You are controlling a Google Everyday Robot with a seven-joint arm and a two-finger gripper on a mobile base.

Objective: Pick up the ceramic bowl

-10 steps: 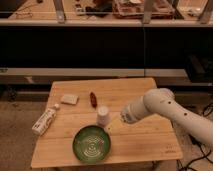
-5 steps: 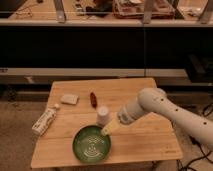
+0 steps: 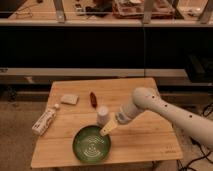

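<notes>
Dark shelving backs the pale, slatted wooden bench (image 3: 145, 137). We see the smooth white robot arm (image 3: 165, 110) extending from the right, its yellowish end effector (image 3: 108, 129) over the far right rim of the round, glossy green ceramic bowl (image 3: 89, 148) near the bench's front edge. We cannot tell whether the gripper's opening is wide or narrow. A small white cup (image 3: 102, 115) stands just behind the bowl.

On table (image 3: 145, 142): ceramic bowl (image 3: 92, 144) front centre, cup (image 3: 102, 115) just behind its rim, gripper (image 3: 107, 129) at the bowl's rear-right rim beside cup, oblong item (image 3: 93, 98) behind cup, flat packet (image 3: 69, 99) left of it, bottle (image 3: 44, 122) lying at left edge.
</notes>
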